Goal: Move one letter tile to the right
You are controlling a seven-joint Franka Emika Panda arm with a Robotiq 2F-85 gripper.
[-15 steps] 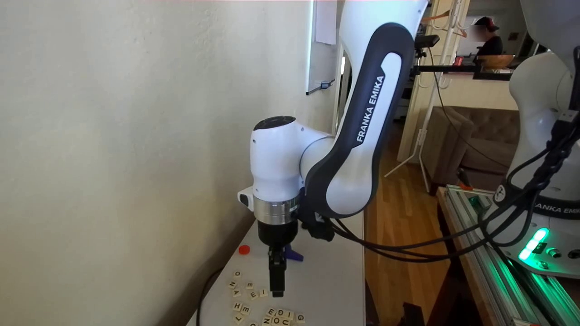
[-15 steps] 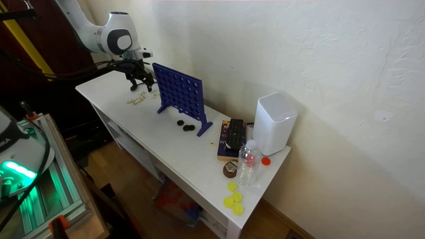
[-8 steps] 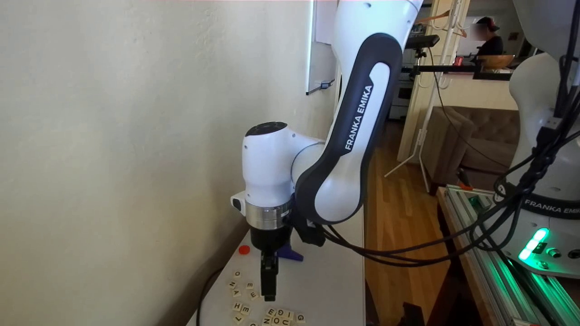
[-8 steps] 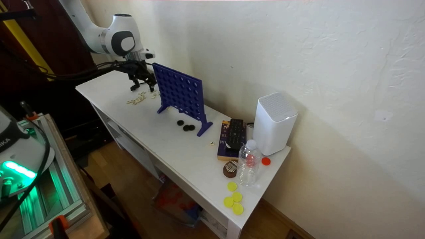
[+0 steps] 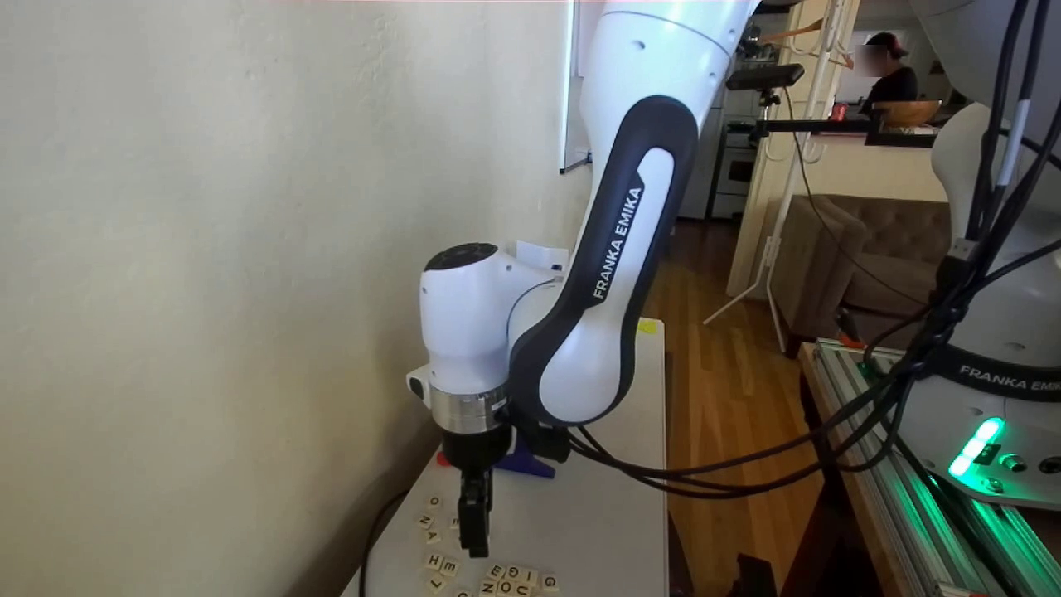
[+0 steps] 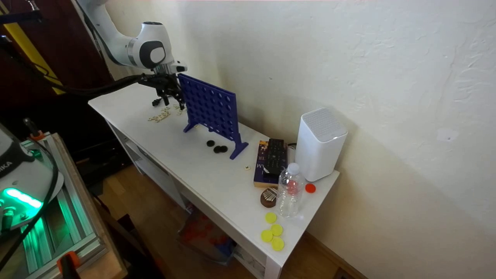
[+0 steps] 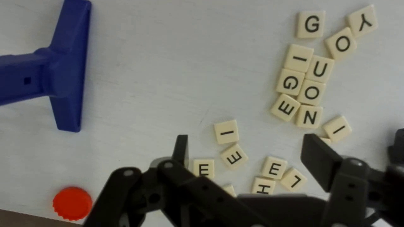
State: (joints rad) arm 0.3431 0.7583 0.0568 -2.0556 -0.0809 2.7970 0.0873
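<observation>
Letter tiles (image 7: 285, 107) lie beneath spread hand (image 7: 247, 151)

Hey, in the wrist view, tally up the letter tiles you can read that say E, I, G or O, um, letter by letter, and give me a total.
E tiles: 4
I tiles: 3
G tiles: 2
O tiles: 2
Total: 11

Your white arm (image 5: 535, 307) has a black FRANKA EMIKA panel (image 5: 613, 249), silver ring (image 5: 468, 411), black cables (image 5: 704, 489) and, lower right, a green light (image 5: 976, 446).
</observation>
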